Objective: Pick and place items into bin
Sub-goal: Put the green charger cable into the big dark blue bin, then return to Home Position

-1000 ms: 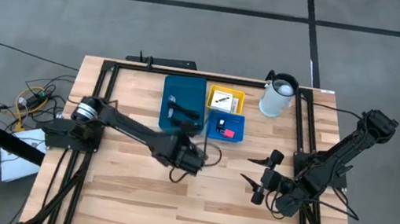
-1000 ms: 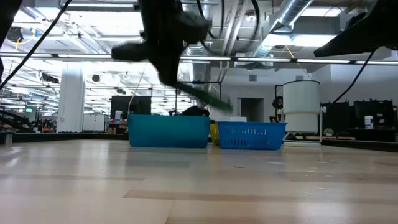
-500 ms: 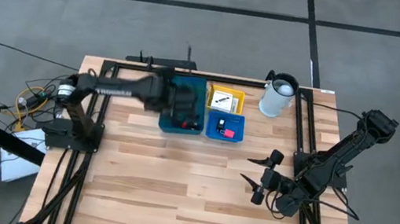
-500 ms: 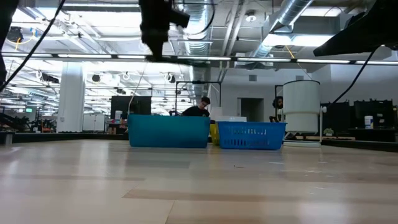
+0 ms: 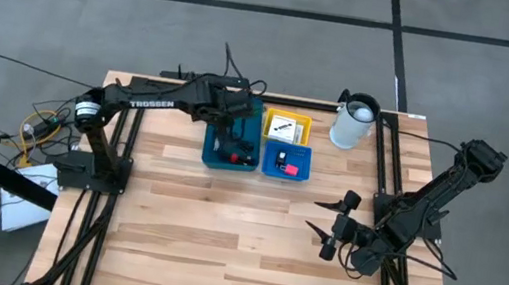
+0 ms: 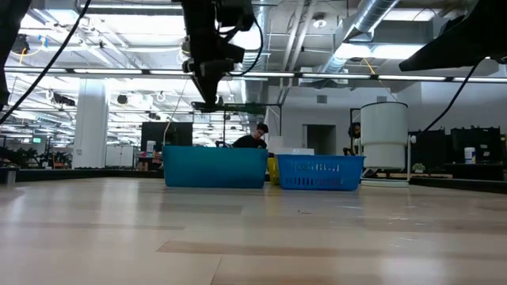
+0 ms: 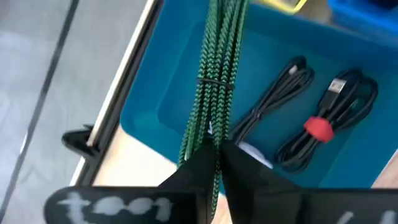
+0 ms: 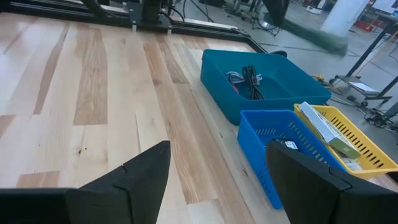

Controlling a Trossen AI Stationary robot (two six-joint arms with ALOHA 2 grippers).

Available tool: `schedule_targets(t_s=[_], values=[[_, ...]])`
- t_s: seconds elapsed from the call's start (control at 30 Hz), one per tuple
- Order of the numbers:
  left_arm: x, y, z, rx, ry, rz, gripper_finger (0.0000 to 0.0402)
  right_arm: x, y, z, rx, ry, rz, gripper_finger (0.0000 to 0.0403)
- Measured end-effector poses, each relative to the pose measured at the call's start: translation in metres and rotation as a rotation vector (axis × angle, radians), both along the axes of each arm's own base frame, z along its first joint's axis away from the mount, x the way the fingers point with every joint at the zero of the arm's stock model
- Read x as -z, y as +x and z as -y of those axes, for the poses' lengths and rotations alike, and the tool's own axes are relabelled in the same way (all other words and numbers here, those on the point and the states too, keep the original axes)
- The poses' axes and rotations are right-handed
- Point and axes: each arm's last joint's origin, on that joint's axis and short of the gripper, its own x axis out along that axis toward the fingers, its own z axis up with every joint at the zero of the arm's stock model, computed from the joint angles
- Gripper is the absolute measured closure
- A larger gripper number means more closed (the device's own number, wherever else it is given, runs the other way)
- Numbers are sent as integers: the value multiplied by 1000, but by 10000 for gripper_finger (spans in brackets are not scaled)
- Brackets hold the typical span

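Note:
My left gripper (image 7: 217,155) is shut on a green braided cable bundle (image 7: 217,81) and hovers above the long teal tray (image 5: 233,134) at its far end. In the low view the gripper (image 6: 207,101) is high over the tray (image 6: 214,166), with the cable (image 6: 245,107) sticking out sideways. Black cables with a red tie (image 7: 320,126) lie on the teal tray's floor. The yellow tray (image 5: 287,125) and the bright blue tray (image 5: 287,160) stand against its right side, each holding small items. My right gripper (image 5: 327,229) waits open near the table's right edge. My left gripper pinches the green cable bundle by one end (image 7: 208,140) between its two fingers, coming from above and pointing down. The several tied strands run out level from the fingertips. The bundle is lifted clear, above the teal tray.
A white cylindrical jug (image 5: 354,122) stands at the far right, beside the yellow tray. Black frame rails (image 5: 129,104) run along the table's left, right and far sides. Bare wood (image 5: 220,239) stretches across the table's middle and near half.
My left gripper has swung from the table's middle toward the far edge and risen, carrying the green cable over the teal tray. The cable, which hung slanting below the fingers, now sticks out level.

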Motion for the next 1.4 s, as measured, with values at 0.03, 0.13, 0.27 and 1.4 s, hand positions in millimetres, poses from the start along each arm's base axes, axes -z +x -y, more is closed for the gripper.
schedule_targets(t_s=[0.03,0.13,0.27,1.4], values=[[0,1,1,9,9,7,379,0,0,0,0,-1,-1,143],[2,5,6,37,15,25,353,0,0,0,0,-2,-2,143],[1,8,12,61,15,37,316,0,0,0,0,-3,-2,143],[-178,-171,104,313,101,835,275,-41,11,-1,10,-231,23,143]])
